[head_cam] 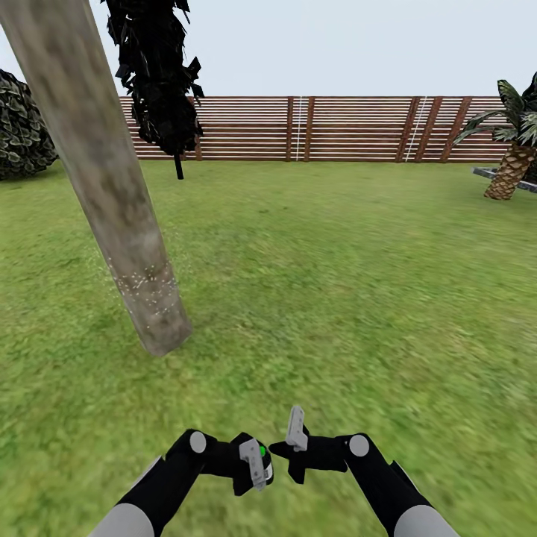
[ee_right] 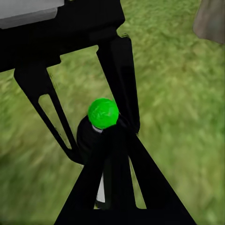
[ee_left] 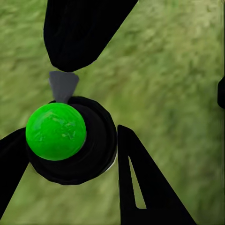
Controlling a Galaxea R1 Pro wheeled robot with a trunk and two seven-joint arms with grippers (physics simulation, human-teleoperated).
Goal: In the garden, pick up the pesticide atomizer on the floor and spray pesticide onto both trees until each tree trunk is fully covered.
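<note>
The tree trunk [head_cam: 112,194] looks like smooth, matt bark, mottled grey-brown and tan, with pale specks near its base. The floor [head_cam: 335,298] is soft, blurry green grass. The fence [head_cam: 335,128] is brown wooden slats. The pesticide atomizer [ee_left: 70,140] has a glossy green ball top on a matt black body that looks like plastic. Both arms' shells look matt black with smooth grey parts.

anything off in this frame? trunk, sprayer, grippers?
The tree trunk appears strongly tilted in the head view, possibly camera perspective. White specks ring only a low band near its base; the rest looks bare. The atomizer, with its green cap, sits in the left gripper. Nothing spilled or broken.
</note>
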